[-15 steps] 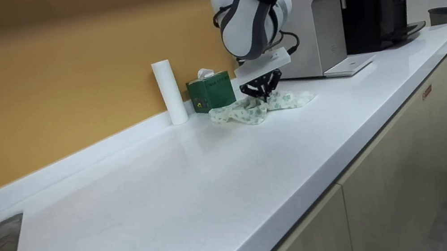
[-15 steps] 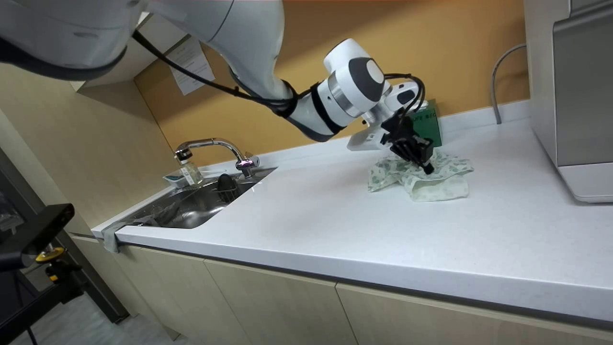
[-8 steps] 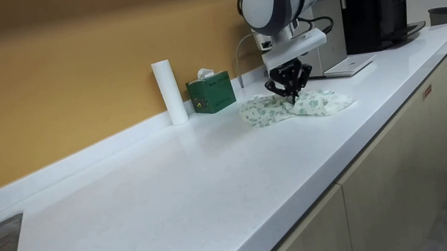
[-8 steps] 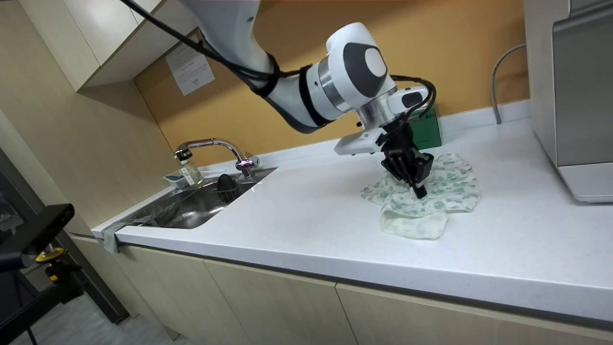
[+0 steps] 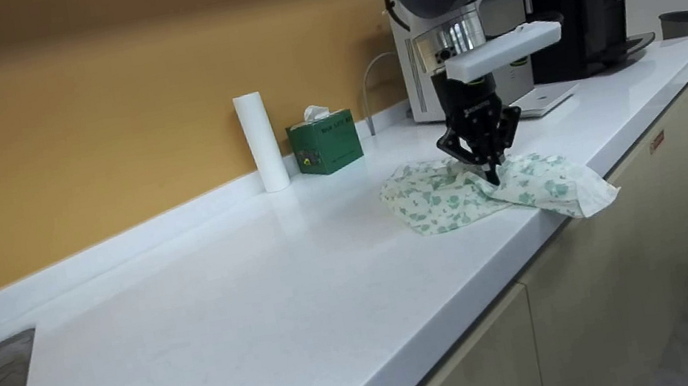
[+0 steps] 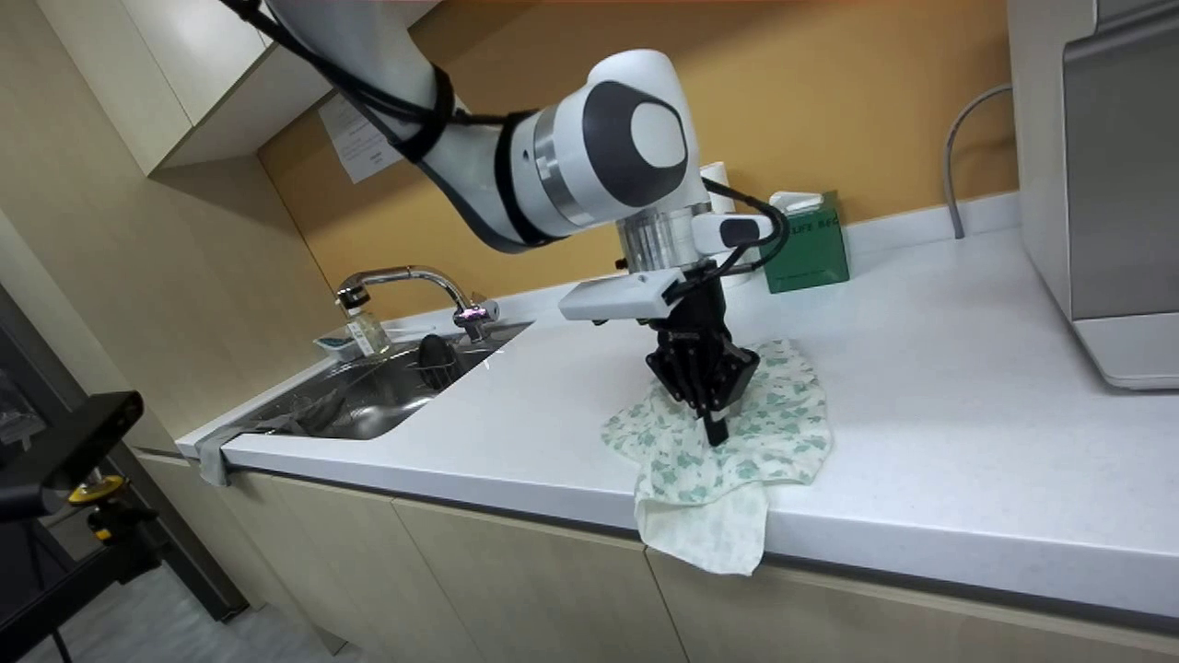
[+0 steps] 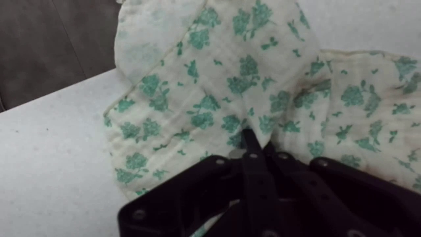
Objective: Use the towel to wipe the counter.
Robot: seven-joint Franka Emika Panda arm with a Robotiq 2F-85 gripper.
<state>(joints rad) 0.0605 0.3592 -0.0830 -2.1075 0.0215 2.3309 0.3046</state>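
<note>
The towel, white with green flowers, lies spread and creased on the white counter [image 5: 231, 310]. It shows in both exterior views [image 5: 443, 201] [image 6: 778, 424] and fills much of the wrist view [image 7: 197, 82]. One corner hangs over the counter's front edge. My gripper [image 5: 491, 176] points down at the middle of the towel, its fingertips at the counter surface; it also shows in an exterior view [image 6: 716, 428]. In the wrist view the fingers [image 7: 260, 143] are together with a fold of towel pinched between them. The fingertips are partly hidden by the cloth.
A green tissue box [image 5: 326, 143] and a white paper roll [image 5: 262, 144] stand by the back wall. A silver machine [image 6: 1124, 203] and a black machine [image 5: 578, 7] stand at one end. A sink [image 5: 7, 354] with a faucet [image 6: 405, 274] is at the other end.
My gripper has dragged the towel from near the tissue box at the back wall to the counter's front edge. The towel has spread out, and its corner now hangs over the edge.
</note>
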